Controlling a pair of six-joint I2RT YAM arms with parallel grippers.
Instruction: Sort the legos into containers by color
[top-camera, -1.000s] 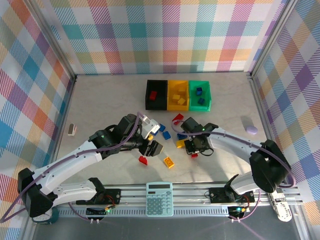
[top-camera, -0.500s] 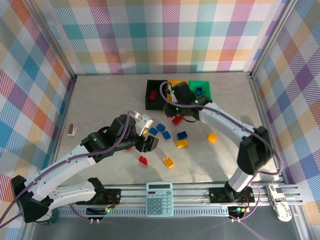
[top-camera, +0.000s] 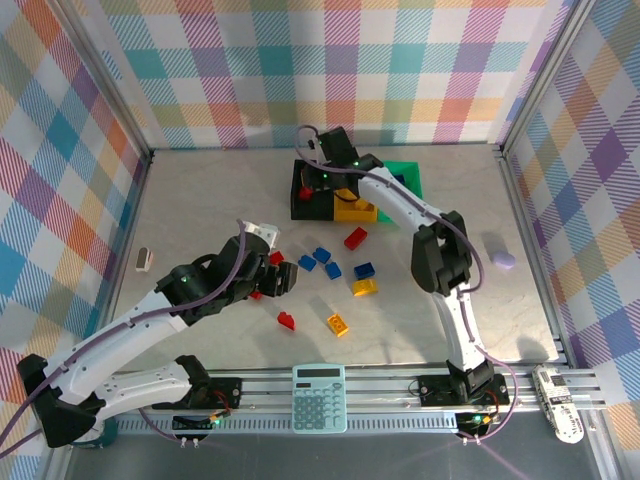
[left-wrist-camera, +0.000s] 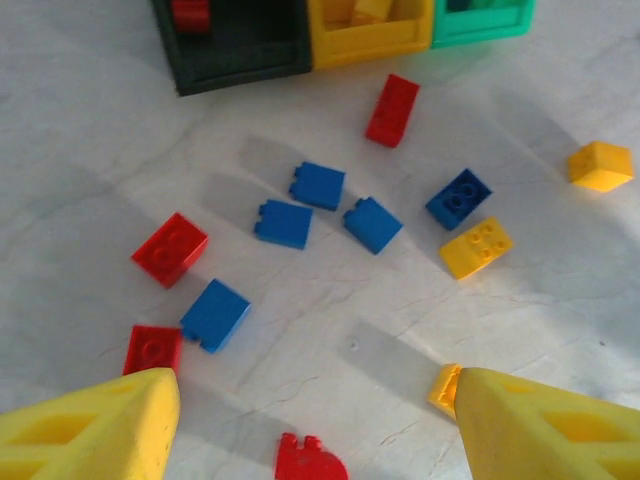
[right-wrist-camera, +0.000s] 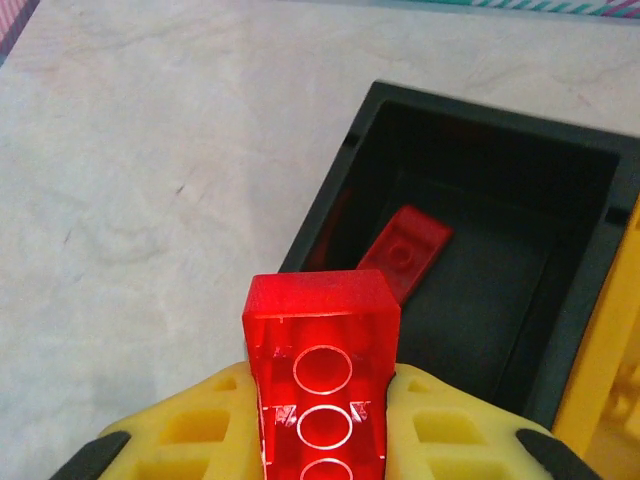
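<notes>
Three bins | loose bricks: 4 red, 5 blue, 3 yellow | left jaws apart | right jaws clamp red brick

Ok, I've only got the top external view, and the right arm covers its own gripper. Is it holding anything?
Observer: Yes, the right gripper is shut on a translucent red lego.
Operator: Is it at the black bin?
Observer: Over its left side; one flat red piece already lies inside.
Operator: And the left gripper?
Observer: Open and empty, with a rounded red lego lying between its fingers.
</notes>
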